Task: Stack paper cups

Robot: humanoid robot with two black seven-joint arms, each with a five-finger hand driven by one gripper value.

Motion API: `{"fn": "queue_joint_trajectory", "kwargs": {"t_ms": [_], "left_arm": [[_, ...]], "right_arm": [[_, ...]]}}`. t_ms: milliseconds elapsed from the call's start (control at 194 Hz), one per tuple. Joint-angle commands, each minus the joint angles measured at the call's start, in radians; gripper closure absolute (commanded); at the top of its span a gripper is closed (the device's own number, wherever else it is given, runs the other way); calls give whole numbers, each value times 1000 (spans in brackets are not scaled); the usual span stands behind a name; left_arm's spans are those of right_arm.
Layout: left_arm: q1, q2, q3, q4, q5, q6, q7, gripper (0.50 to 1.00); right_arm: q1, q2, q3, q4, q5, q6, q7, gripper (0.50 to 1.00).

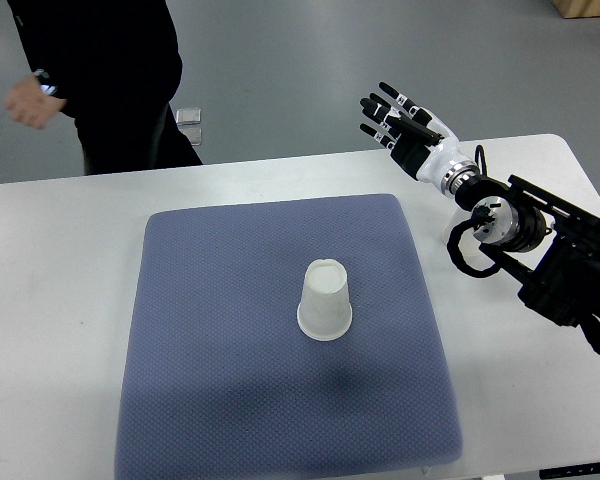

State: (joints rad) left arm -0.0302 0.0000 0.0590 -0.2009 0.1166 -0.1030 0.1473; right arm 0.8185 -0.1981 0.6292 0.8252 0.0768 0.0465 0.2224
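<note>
The paper cup (pixel 325 300) stands upside down near the middle of a blue-grey mat (pixel 210 330). Its wide rim sits flat on the mat and its small round bottom faces up. It is white. It may be more than one cup pushed together, but that cannot be told from here. Nothing is touching it.

The mat is soft-looking and square, with tiny dots all over it. It lies on a white bench (pixel 50 260) and covers most of the middle part.

The right hand (pixel 398 122) is up at the far edge of the bench, well apart from the cup. Its fingers (pixel 380 112) are black with white bands. They are stretched out and a little spread, and they hold nothing. The black arm (pixel 550 255) behind it comes in from the right side and lies over the bench.

A person (pixel 110 70) in dark clothes stands past the far side of the bench, at the top left. One hand of the person (pixel 28 103) shows near the left edge, blurry and seemingly empty, with a watch or band at its wrist. The floor (pixel 310 60) behind is grey.
</note>
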Motion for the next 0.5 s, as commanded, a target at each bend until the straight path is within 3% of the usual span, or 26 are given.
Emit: {"fn": "queue_joint_trajectory", "kwargs": {"t_ms": [0, 206, 309, 495], "left_arm": [[-1, 0, 1, 0, 0, -1, 0, 500], [-1, 0, -1, -3, 0, -1, 0, 500], [-1, 0, -2, 0, 0, 0, -2, 500], [-1, 0, -2, 1, 0, 0, -2, 500]], "right_arm": [[-1, -1, -2, 0, 0, -1, 0, 574], [8, -7, -8, 9, -8, 9, -2, 574], [28, -47, -57, 11, -104, 99, -3, 574], [298, -239, -511, 71, -173, 187, -35, 574]]}}
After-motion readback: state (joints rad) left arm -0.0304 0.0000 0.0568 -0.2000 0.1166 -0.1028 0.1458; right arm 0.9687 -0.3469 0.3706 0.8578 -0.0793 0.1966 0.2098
